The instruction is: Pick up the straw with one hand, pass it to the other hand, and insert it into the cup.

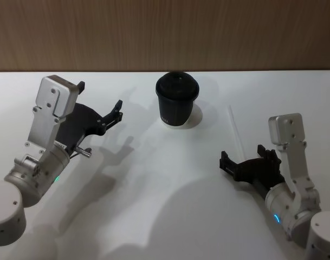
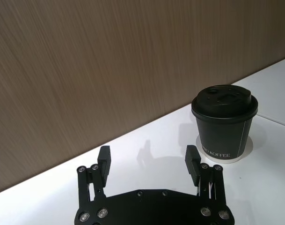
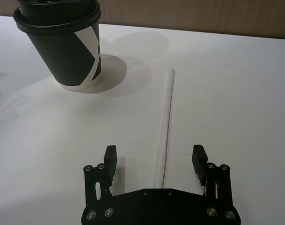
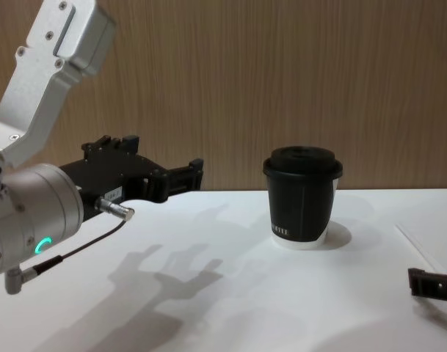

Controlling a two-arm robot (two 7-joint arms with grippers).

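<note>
Straw point(image 3: 165, 126) flat on desk point(image 1: 154, 189), right of lidded cup point(image 1: 176, 100); right end effector point(image 3: 154, 152) wide open, empty, at straw's near end; left end effector point(image 2: 148, 157) open, empty, raised.

A plain white counter point(image 1: 286, 89) with a smooth, matte surface runs the full width of the scene. Along its far edge it meets a wall point(image 1: 165, 32) of brown wood panelling with fine vertical grain, and the joint forms one straight line. The light is even and fairly bright. Soft-edged grey shadows lie across the counter, and the wall is evenly lit.
</note>
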